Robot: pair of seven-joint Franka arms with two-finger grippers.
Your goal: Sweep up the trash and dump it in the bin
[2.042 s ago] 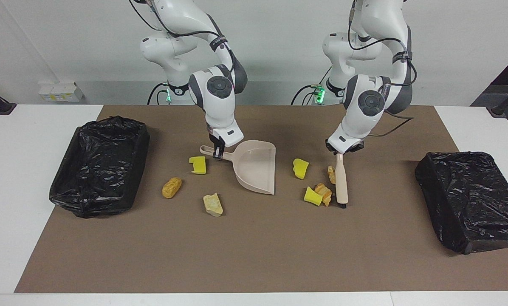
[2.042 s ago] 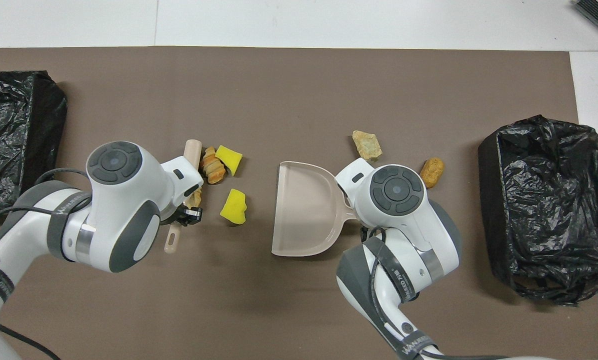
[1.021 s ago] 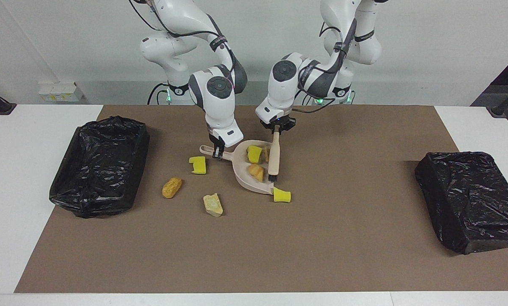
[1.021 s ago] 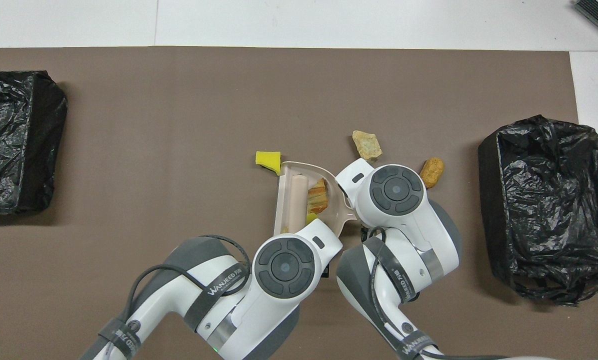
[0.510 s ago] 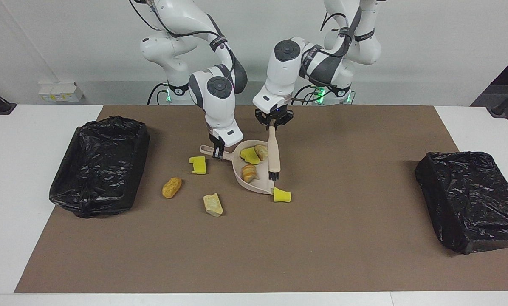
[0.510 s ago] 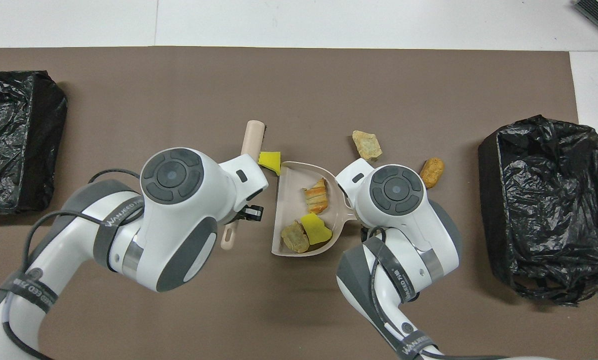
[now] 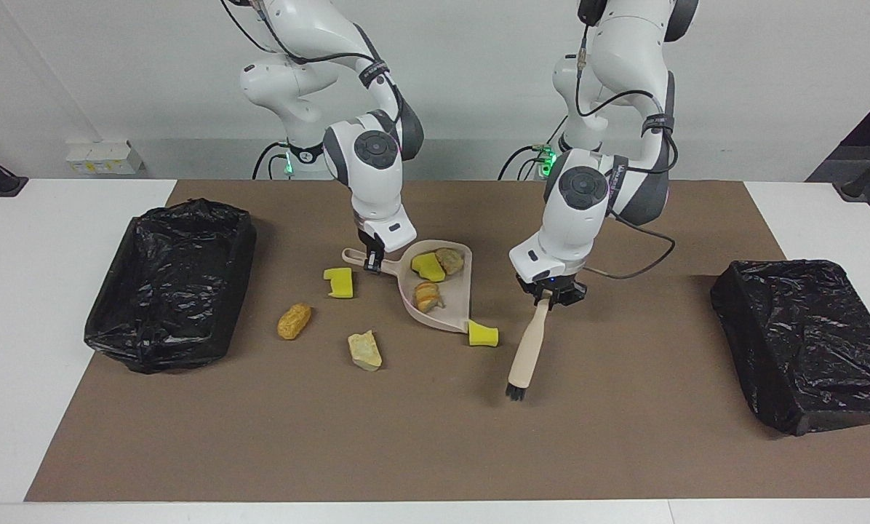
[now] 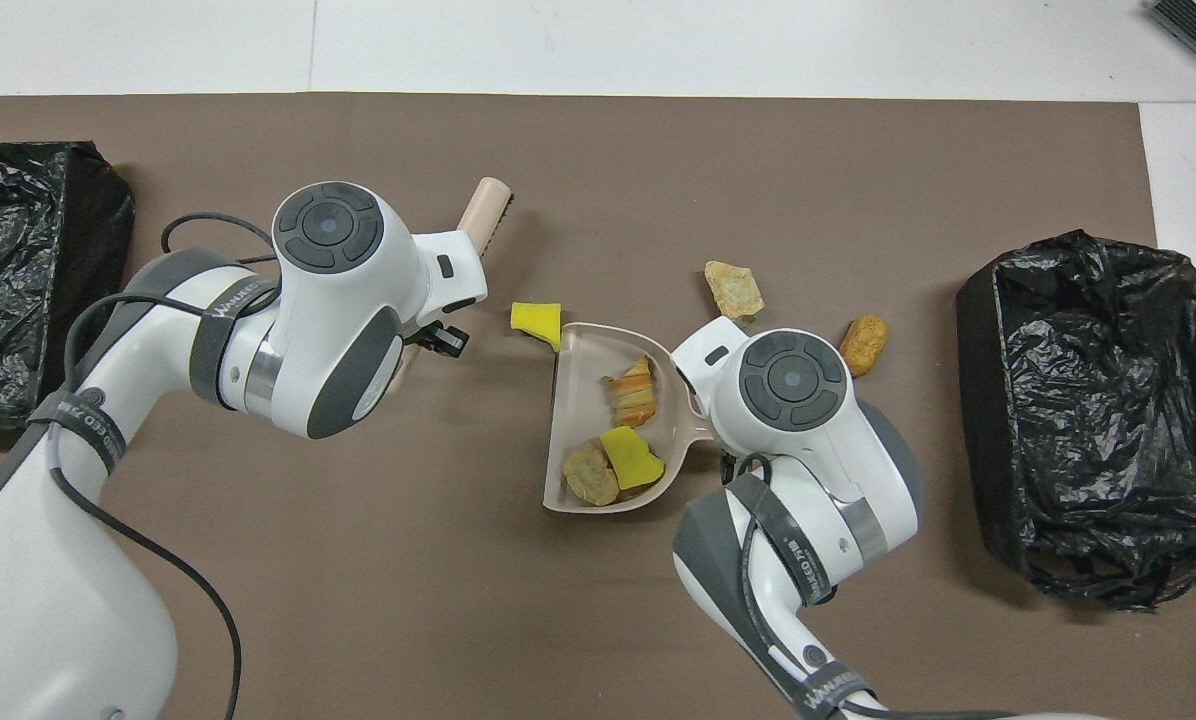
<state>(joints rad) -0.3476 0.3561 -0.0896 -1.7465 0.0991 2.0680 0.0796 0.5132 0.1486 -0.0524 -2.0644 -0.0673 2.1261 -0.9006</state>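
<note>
in dustpan (image 7: 441,291): three trash scraps | on counter: four left | bin (image 7: 169,284): nothing dumped | left gripper (image 7: 549,295) fingers clamped on brush (image 7: 528,349) | right gripper (image 7: 372,263) fingers clamped on dustpan handle

One camera looked from high across the table toward both robots. The other looked steeply down from above them; both took in the brown mat (image 7: 435,437).

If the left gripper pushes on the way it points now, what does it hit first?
The left gripper points down, across the brush it holds, so the bristle end would likely meet the brown mat first; no scrap seems to lie there.
</note>
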